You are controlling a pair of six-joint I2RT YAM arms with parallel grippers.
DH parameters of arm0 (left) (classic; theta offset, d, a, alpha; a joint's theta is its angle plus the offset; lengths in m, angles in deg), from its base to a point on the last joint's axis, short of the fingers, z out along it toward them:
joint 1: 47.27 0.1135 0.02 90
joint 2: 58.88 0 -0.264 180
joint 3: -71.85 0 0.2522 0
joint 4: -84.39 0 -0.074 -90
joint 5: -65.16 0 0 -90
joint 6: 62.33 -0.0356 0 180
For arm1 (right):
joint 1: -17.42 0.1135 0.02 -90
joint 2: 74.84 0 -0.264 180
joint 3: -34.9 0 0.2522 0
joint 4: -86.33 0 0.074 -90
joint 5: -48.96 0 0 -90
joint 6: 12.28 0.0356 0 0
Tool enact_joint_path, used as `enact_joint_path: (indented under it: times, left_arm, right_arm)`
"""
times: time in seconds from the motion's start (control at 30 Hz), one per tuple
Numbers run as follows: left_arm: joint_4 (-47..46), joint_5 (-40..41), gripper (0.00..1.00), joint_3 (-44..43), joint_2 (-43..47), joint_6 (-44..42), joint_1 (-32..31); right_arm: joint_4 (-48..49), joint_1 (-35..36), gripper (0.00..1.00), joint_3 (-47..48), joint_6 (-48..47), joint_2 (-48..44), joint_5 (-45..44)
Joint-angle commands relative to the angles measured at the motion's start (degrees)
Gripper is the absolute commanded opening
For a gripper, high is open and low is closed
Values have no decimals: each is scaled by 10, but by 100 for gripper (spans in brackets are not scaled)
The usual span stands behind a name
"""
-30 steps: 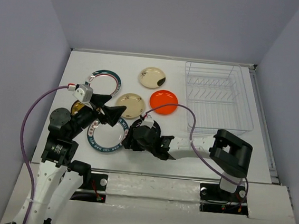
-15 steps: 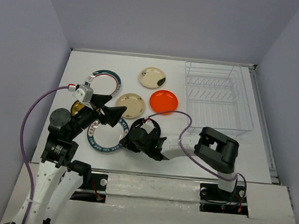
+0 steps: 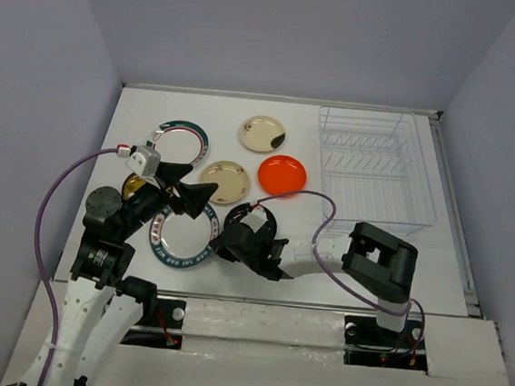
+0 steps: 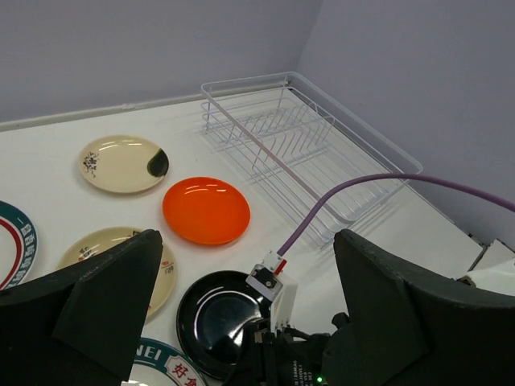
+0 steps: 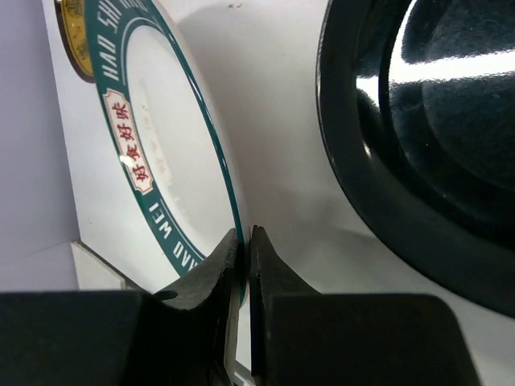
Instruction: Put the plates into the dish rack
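Plain lavender-grey walls (image 3: pixel 291 32) enclose a white table (image 3: pixel 228 117) on three sides; even light.

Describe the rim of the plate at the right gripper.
The plate rim is teal with white lettering and red characters, clearest in the right wrist view.

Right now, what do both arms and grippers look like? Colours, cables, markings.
Left arm: white lower links, black joints. Right arm: black elbow block, white forearm. Left gripper and right gripper: black, wedge-shaped jaws. A purple cable loops along each arm to a small white connector box at the wrist.
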State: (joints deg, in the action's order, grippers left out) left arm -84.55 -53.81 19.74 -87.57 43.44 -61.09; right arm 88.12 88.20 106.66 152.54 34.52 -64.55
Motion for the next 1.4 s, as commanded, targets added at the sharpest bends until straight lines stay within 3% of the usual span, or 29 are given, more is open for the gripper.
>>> enact_joint_path:
  times: [0.0,0.17,0.33,0.43,0.47,0.57,0.7,0.9,0.93,0.97,1.1,1.37]
  left_arm:
    - [-18,6,99,-22,4,8,-2]
    - [-11,47,99,-37,7,0,1]
    - [1,66,99,-42,19,-1,1]
    - [5,71,99,-39,28,0,-5]
    - [4,71,99,-38,28,1,-7]
    - [4,66,99,-36,33,1,-18]
    - [6,66,99,-36,41,-2,-36]
    - [10,76,99,-37,48,-9,-75]
    - [10,76,99,-37,50,-9,-80]
    - [9,75,99,-35,56,-9,-82]
    - [5,76,99,-32,69,-7,-92]
    - [17,95,99,-33,88,-16,-118]
  right_arm:
    - [-37,30,7,-1,-71,-69,-80]
    - [-86,24,7,-17,-186,-186,-179]
    - [-102,-84,7,-24,-308,-323,-180]
    - [-139,-206,7,-9,-389,-403,-197]
    - [-140,-207,7,-3,-407,-421,-198]
    - [-195,-381,7,25,-485,-470,-179]
    - [-217,-500,7,66,-595,-464,-209]
    - [-186,-667,7,90,-630,-420,-194]
    - [-181,-678,7,93,-630,-413,-188]
    - [-129,-690,7,92,-672,-397,-185]
    - [-103,-696,7,130,-814,-348,-170]
    - [-77,-702,7,130,-889,-280,-115]
